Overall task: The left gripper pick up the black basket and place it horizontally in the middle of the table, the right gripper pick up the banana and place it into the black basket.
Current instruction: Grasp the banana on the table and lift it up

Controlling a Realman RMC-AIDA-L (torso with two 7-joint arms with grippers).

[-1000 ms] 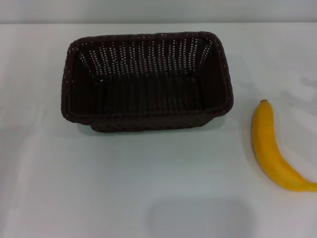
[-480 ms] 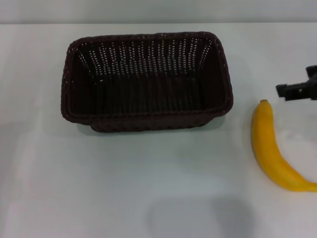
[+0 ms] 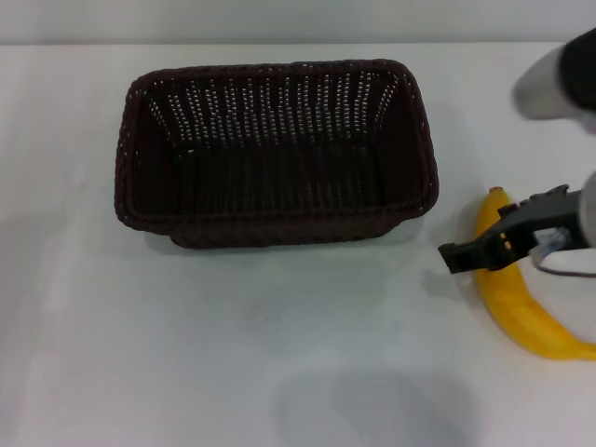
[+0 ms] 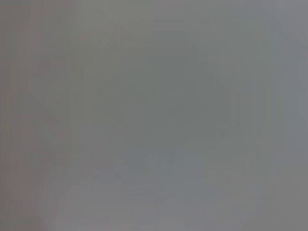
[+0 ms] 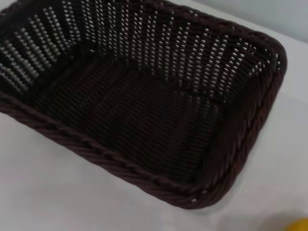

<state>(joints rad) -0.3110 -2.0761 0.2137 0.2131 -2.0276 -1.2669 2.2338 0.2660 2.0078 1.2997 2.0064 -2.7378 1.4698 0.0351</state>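
Note:
The black basket (image 3: 272, 219) stands upright and empty in the middle of the white table (image 3: 214, 354), its long side across my view. The right wrist view shows its rim (image 5: 120, 163) from close by, with nothing inside. The yellow banana (image 3: 517, 303) lies on the table to the right of the basket, brownish tip toward the back. A sliver of it shows in the right wrist view (image 5: 299, 225). My right gripper (image 3: 492, 245) hangs over the banana's upper half, reaching in from the right edge. The left gripper is out of view; the left wrist view is a blank grey.
The grey-white rounded link of the right arm (image 3: 557, 79) shows at the upper right. A thin cable (image 3: 559, 270) loops beside the gripper. The table's far edge (image 3: 298, 44) runs behind the basket.
My right gripper has come in from the right edge, moving left and toward the front, and now hangs over the banana. The basket and banana have not moved.

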